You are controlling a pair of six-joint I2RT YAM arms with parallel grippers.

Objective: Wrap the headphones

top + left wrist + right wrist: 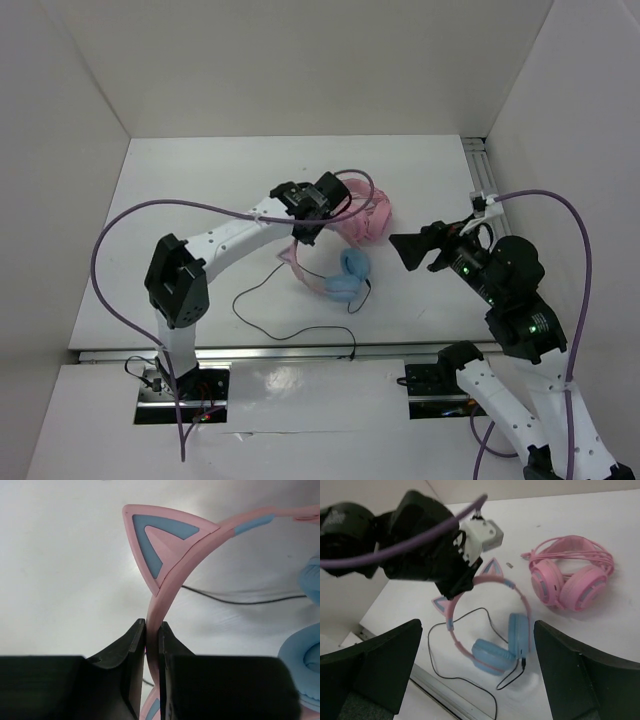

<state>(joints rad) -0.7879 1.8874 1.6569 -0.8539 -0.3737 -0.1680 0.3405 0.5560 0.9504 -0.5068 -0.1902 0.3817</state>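
The headphones (345, 275) have light blue ear cups (502, 647) and a pink cat-ear headband (170, 575). They are held up over the table's middle with the cups toward the front right. Their thin black cable (265, 320) loops loosely toward the front edge. My left gripper (303, 232) is shut on the headband, between the two cat ears; the pink band shows pinched between its fingers (135, 655). My right gripper (405, 248) is open and empty, held above the table to the right of the headphones, facing them.
All-pink headphones (362, 212) with a pink cable lie just behind the blue pair, also in the right wrist view (572, 577). White walls enclose the table on three sides. A metal rail (250, 352) runs along the front edge.
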